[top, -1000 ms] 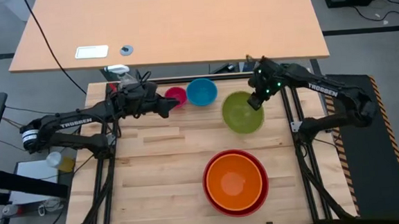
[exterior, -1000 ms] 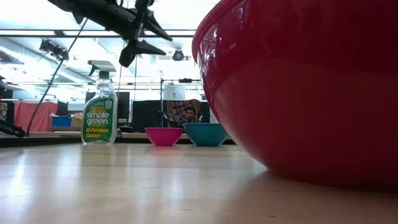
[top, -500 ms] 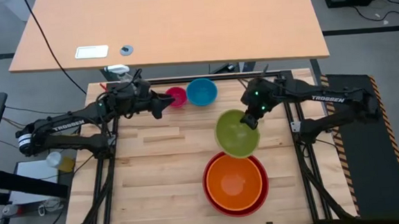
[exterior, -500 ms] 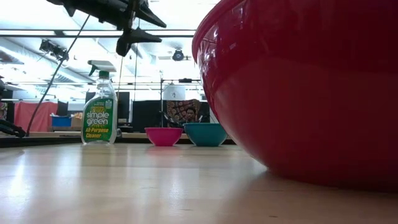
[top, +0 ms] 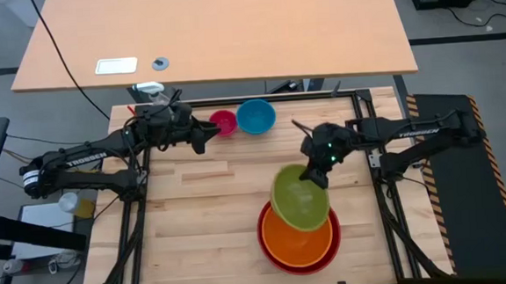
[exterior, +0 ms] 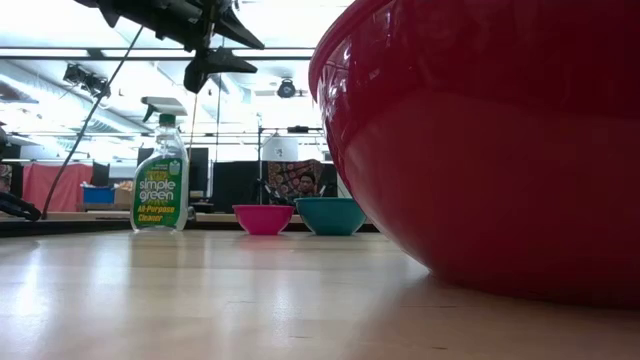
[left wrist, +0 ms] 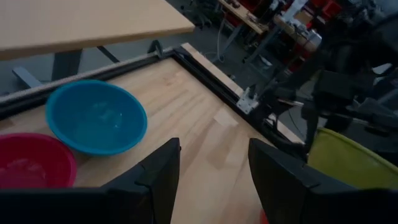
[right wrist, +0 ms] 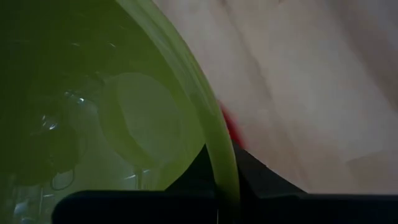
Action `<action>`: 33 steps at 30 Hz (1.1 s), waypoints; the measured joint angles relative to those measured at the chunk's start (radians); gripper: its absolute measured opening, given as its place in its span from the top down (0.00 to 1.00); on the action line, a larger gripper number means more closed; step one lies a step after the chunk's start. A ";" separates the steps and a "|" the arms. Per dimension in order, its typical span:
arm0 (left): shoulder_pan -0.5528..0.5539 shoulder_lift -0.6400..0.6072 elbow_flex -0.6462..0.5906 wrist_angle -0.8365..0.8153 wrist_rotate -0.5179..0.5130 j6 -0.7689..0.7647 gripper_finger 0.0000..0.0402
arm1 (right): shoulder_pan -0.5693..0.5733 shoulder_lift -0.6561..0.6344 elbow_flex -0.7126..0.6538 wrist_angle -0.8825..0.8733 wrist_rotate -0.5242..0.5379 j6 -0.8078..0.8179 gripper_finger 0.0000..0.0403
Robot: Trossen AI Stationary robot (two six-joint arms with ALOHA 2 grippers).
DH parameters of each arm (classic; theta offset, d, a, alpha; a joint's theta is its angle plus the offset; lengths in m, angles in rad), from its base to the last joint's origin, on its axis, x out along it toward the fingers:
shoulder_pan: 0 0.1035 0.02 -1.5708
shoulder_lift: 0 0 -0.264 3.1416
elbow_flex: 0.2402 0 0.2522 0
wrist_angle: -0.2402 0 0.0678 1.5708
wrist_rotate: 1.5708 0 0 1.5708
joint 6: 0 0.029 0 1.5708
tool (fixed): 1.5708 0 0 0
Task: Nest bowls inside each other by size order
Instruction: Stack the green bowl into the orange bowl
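The spray bottle (exterior: 159,178) carries a label reading "simple green All-Purpose Cleaner". "TROSSEN" runs in white along the left arm (top: 82,157) and the right arm (top: 407,135).

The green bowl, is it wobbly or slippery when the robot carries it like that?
Probably stiff: the green bowl keeps its round shape though the right gripper pinches only its rim. Its glossy surface suggests it could slip. It hangs tilted, so likely light.

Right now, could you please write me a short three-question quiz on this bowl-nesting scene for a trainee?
1. True or false: the right gripper holds the lime green bowl by its rim.
2. Which bowl already sits inside the red bowl? A) blue B) orange C) pink
3. Fill in: the left gripper, fingers open, hovers beside the ____ bowl.

Key: 1 true; 2 B, the orange bowl; 3 pink, the pink bowl, next to the blue bowl.
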 joint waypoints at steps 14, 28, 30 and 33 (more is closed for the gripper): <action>0.000 -0.010 0.000 0.003 0.058 -0.003 0.52 | 0.216 0.022 0.000 0.048 0.018 0.175 0.95; -0.001 -0.011 0.000 0.002 0.108 -0.003 0.52 | 0.365 0.142 0.000 -0.076 0.337 0.410 0.95; -0.001 -0.011 0.000 0.002 0.108 -0.003 0.52 | 0.361 0.151 0.000 -0.140 0.353 0.441 0.95; -0.001 -0.011 0.000 0.003 0.109 -0.011 0.52 | 0.341 0.155 0.000 -0.175 0.350 0.488 0.94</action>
